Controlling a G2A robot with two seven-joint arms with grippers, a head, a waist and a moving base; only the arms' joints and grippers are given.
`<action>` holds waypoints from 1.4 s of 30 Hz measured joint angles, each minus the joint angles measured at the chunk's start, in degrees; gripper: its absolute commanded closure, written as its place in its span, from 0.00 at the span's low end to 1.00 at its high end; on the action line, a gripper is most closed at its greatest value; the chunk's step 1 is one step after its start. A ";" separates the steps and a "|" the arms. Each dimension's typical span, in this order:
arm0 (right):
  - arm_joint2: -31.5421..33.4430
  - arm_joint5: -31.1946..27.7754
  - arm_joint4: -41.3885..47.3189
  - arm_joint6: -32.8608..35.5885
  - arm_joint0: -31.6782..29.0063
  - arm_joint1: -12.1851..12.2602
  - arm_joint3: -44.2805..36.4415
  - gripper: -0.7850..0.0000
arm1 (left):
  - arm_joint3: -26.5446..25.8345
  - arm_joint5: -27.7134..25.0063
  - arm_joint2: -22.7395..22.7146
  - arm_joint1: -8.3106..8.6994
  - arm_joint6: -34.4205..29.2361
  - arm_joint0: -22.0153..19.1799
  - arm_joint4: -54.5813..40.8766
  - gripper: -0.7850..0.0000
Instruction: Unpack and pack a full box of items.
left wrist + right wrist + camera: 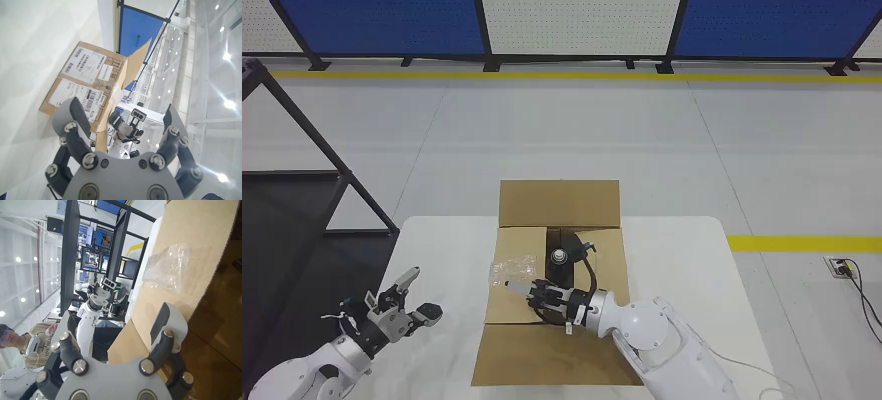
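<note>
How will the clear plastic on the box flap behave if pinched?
The clear plastic looks thin and crumpled, so probably floppy and light. Lying flat on the cardboard flap, it may slide under the right gripper rather than lift.

My right gripper (118, 313) is spread wide, with one grey, black-padded finger (166, 321) in front of the brown corrugated cardboard box (181, 234) at its opened flap. Crumpled clear plastic film (168, 268) lies on that flap, beside the dark inside. My left gripper (93, 281) sits well apart, past the box.
</note>
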 measured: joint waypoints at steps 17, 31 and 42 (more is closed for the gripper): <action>0.61 -0.52 0.27 1.06 0.31 -0.10 1.09 0.00 | 6.79 -5.48 13.69 -2.00 12.97 -5.34 5.45 0.00; 1.00 -1.09 0.60 1.93 0.29 -0.15 2.03 0.00 | 7.63 -7.17 14.93 -2.30 14.27 -5.93 6.03 0.00; 0.94 -1.58 1.18 2.12 1.07 -0.40 3.59 0.00 | 9.42 -23.93 18.45 -3.71 19.93 -3.77 10.42 0.00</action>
